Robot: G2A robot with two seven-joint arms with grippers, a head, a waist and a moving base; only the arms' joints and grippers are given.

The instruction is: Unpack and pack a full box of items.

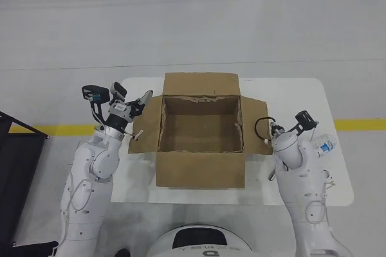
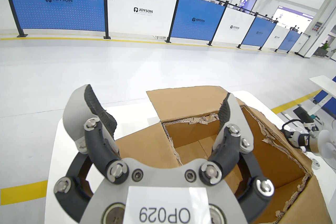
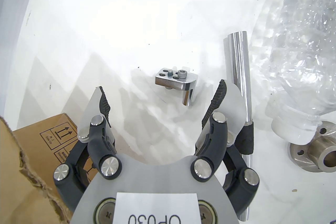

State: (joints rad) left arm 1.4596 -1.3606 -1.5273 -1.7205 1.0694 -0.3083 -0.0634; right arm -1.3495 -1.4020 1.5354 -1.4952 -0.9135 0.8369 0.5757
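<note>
The open cardboard box (image 1: 201,132) stands in the middle of the white table (image 1: 289,96), all flaps folded out, and its inside looks bare. My left gripper (image 2: 157,101) is open with nothing in it, held above the box's left flap (image 1: 145,125). My right gripper (image 3: 161,93) is open and hovers low over the table beside the box's right flap (image 3: 31,156). Between and just beyond its fingers lies a small metal bracket (image 3: 174,80). A shiny metal rod (image 3: 240,78) with a black grip lies along one finger's outer side.
A crumpled clear plastic bottle (image 3: 302,51) and a round metal flange (image 3: 320,156) lie past the rod; the bottle (image 1: 325,146) is near the table's right side. A black frame (image 1: 6,167) stands on the floor left of the table.
</note>
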